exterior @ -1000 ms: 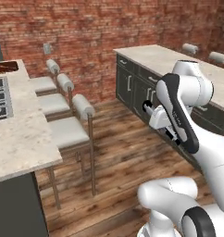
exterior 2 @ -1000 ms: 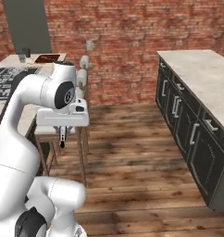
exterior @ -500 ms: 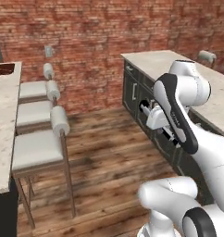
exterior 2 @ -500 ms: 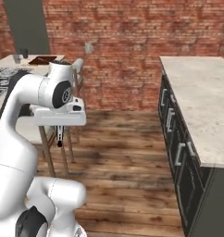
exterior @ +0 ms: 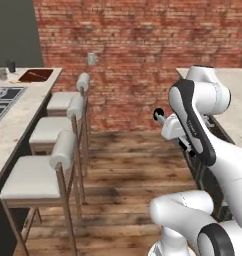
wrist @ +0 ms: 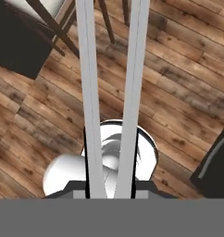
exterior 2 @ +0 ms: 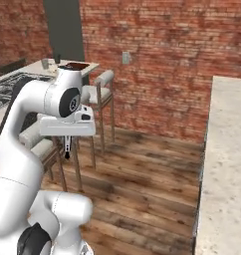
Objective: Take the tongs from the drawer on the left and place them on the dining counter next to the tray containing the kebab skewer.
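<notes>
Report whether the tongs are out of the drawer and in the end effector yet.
Out and held. In the hand view the tongs' two silver arms run up from the shut end effector over the wood floor.

Rendered home kitchen with a dining counter

A brick wall (exterior: 143, 45) and plank floor (exterior: 128, 190) frame a long speckled counter (exterior: 18, 120) with a black hob (exterior: 0, 100) set in it, three pale stools (exterior: 58, 135) drawn up to it, and, at its far end, a brown tray (exterior: 35, 75) and what look like cups (exterior: 2, 74); a second stone worktop (exterior 2: 224, 164) stands opposite
</notes>
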Tool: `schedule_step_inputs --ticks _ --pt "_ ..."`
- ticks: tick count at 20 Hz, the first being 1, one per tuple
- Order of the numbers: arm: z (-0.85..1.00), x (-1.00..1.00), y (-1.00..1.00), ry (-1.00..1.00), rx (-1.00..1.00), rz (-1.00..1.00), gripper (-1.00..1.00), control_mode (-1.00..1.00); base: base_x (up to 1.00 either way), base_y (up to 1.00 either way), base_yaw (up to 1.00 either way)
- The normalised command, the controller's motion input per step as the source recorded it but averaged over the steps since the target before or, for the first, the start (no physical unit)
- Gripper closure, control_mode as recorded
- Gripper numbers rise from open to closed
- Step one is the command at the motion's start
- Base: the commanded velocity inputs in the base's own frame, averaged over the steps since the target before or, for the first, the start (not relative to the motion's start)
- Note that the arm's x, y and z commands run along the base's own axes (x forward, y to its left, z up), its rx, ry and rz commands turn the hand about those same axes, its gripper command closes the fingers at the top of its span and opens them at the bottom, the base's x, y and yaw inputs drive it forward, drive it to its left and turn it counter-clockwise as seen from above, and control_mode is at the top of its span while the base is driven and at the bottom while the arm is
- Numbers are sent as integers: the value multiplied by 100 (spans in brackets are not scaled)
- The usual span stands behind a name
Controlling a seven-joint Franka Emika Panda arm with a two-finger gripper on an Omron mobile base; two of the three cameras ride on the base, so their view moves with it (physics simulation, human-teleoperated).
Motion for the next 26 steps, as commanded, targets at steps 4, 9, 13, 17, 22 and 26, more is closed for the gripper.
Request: schedule_step_inputs --ticks 4,9,13,17,22,26 --pt "0 0 0 0 0 0 100 100 100 -63 58" --pt "0 0 0 0 0 0 100 100 96 -90 51" --pt "0 0 0 0 0 0 100 100 84 -100 37" --pt "0 0 0 0 0 0 100 100 96 -100 37" --pt "0 0 0 0 0 0 100 100 100 -94 44" --pt "0 0 0 0 0 0 100 100 55 -97 52"
